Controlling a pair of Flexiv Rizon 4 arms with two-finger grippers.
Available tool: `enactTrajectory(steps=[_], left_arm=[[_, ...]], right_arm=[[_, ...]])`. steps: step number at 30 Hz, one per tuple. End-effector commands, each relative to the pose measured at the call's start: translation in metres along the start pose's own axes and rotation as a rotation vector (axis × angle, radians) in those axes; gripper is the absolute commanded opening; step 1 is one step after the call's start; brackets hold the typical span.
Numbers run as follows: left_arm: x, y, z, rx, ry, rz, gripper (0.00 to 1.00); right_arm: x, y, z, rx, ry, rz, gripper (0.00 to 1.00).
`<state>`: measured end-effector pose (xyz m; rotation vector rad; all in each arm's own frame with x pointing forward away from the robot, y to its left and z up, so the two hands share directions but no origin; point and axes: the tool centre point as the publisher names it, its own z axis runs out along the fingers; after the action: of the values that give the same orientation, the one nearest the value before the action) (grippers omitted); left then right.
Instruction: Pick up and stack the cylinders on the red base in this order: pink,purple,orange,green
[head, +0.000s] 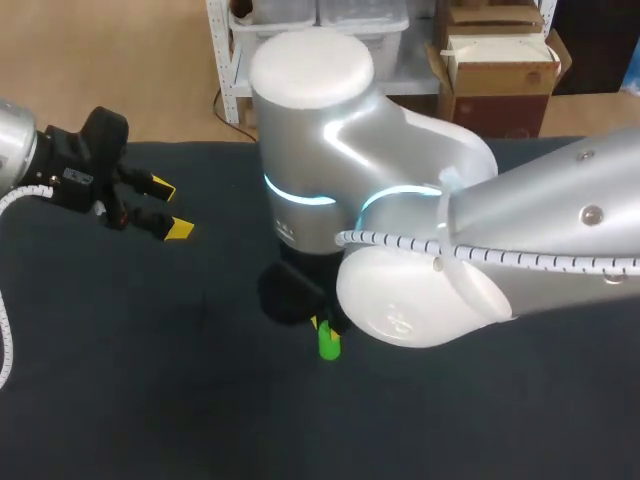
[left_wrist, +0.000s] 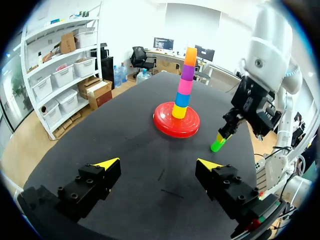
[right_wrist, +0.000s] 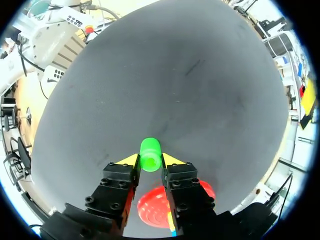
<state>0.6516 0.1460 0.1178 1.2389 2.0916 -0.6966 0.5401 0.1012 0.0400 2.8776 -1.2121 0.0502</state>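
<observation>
Counter (head: 100, 400): flat, covered in a dark grey matte sheet. A few short faint marks (left_wrist: 161, 175) lie on the sheet well apart from the red base (left_wrist: 162, 124), on the side toward the left jaws.

Red base: round disc lying flat on the counter. Five cylinders stand on it in one upright column, each touching the next. From the bottom up these are the yellow cylinder (left_wrist: 179, 111), blue cylinder (left_wrist: 182, 99), pink cylinder (left_wrist: 185, 86), purple cylinder (left_wrist: 187, 72) and orange cylinder (left_wrist: 190, 56).

Green cylinder (right_wrist: 150, 154): off the column, low and just beside the red base, on the side toward the right arm (head: 420, 250). It is upright and clenched from two sides by the right jaws, with its rounded end protruding past the yellow tips. Whether its lower end touches the counter cannot be determined.

Right arm: enters from the right and reaches past the middle of the counter. In the head view its large joints stand over the red base and hide both base and column. In the right wrist view the finger bodies cover part of the red base.

Left arm (head: 20, 150): well apart from the red base, above bare counter. The left jaws are released, with the fingertips (left_wrist: 107, 162) spread wide and gripping nothing. The red base, the column and the right jaws all show in full ahead of the left jaws.
</observation>
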Motion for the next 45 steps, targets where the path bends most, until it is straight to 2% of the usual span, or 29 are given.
enactTrajectory(steps=[1,4,8,13,18,22,27,29,32,38,45], left_arm=[[0.001,0.0,0.0,0.0,-0.002,0.001,1.0],[0.001,0.0,0.0,0.0,-0.002,0.001,1.0],[0.001,0.0,0.0,0.0,-0.002,0.001,1.0],[0.001,0.0,0.0,0.0,-0.002,0.001,1.0],[0.001,0.0,0.0,0.0,-0.002,0.001,1.0],[0.001,0.0,0.0,0.0,-0.002,0.001,1.0],[0.001,0.0,0.0,0.0,-0.002,0.001,1.0],[0.001,0.0,0.0,0.0,-0.002,0.001,1.0],[0.001,0.0,0.0,0.0,-0.002,0.001,1.0],[0.001,0.0,0.0,0.0,-0.002,0.001,1.0],[0.001,0.0,0.0,0.0,-0.002,0.001,1.0]], right_arm=[[0.005,0.0,-0.035,0.038,0.044,-0.006,0.0],[0.015,-0.006,-0.074,0.094,0.085,-0.018,0.0],[0.034,-0.011,-0.143,0.167,0.144,-0.02,0.0],[0.055,-0.016,-0.221,0.229,0.147,-0.019,0.0],[0.07,-0.015,-0.258,0.269,0.078,0.026,0.0],[0.082,-0.018,-0.274,0.258,0.041,0.005,0.0],[0.103,-0.019,-0.279,0.175,-0.009,-0.043,0.0],[0.111,-0.017,-0.279,0.134,0.0,-0.051,0.0],[0.123,-0.016,-0.28,0.117,-0.003,-0.046,0.0],[0.147,-0.02,-0.27,0.072,-0.018,-0.024,0.0],[0.162,-0.029,-0.259,0.039,-0.024,-0.019,0.0]])
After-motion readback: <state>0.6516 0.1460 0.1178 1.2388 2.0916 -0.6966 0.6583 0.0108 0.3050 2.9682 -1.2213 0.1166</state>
